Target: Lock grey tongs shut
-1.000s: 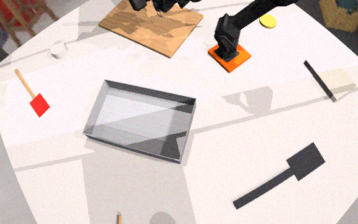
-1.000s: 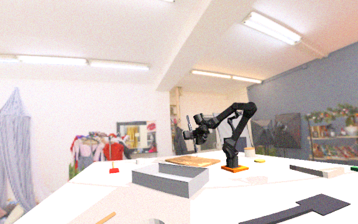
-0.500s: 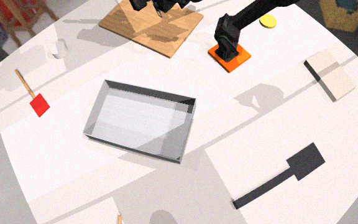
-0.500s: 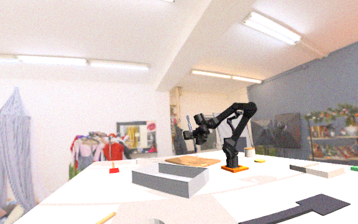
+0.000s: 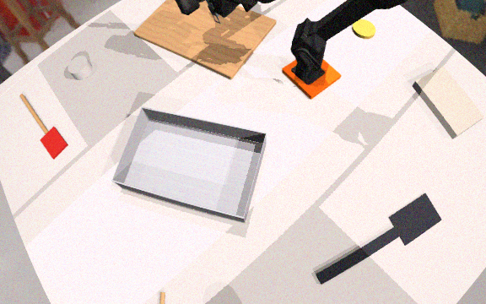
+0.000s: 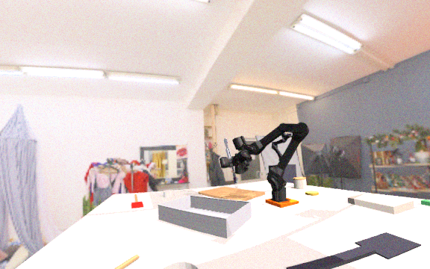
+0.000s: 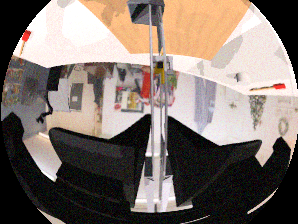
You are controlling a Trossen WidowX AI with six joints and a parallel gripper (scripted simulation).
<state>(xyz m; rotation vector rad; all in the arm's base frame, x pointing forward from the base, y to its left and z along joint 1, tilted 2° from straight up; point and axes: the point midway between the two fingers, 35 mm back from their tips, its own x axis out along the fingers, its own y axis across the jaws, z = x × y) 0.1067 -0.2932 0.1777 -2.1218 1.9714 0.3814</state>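
Observation:
The grey tongs (image 5: 216, 18) (image 6: 227, 146) (image 7: 152, 50) stand nearly upright in my gripper, leaning slightly, with a dark end pointing down above the wooden board (image 5: 167, 25) (image 6: 215, 192) (image 7: 210, 30). Their two arms run close together, almost parallel, in the wrist view. I cannot tell whether they are locked. My gripper (image 5: 213, 6) (image 6: 231, 161) (image 7: 157, 119) is shut on the tongs, partly cut off at the top of the top view. The grey roasting tin (image 5: 201, 122) (image 6: 192, 218) is empty.
The arm's base stands on an orange plate (image 5: 329, 76) (image 6: 291, 202) beside the board. A yellow disc (image 5: 364, 29) (image 6: 312, 193), beige block (image 5: 454, 103) (image 6: 383, 203), dark paddle (image 5: 416, 219) (image 6: 388, 244), red spatula (image 5: 54, 143) (image 6: 137, 205) and white cylinder (image 5: 80, 68) lie around.

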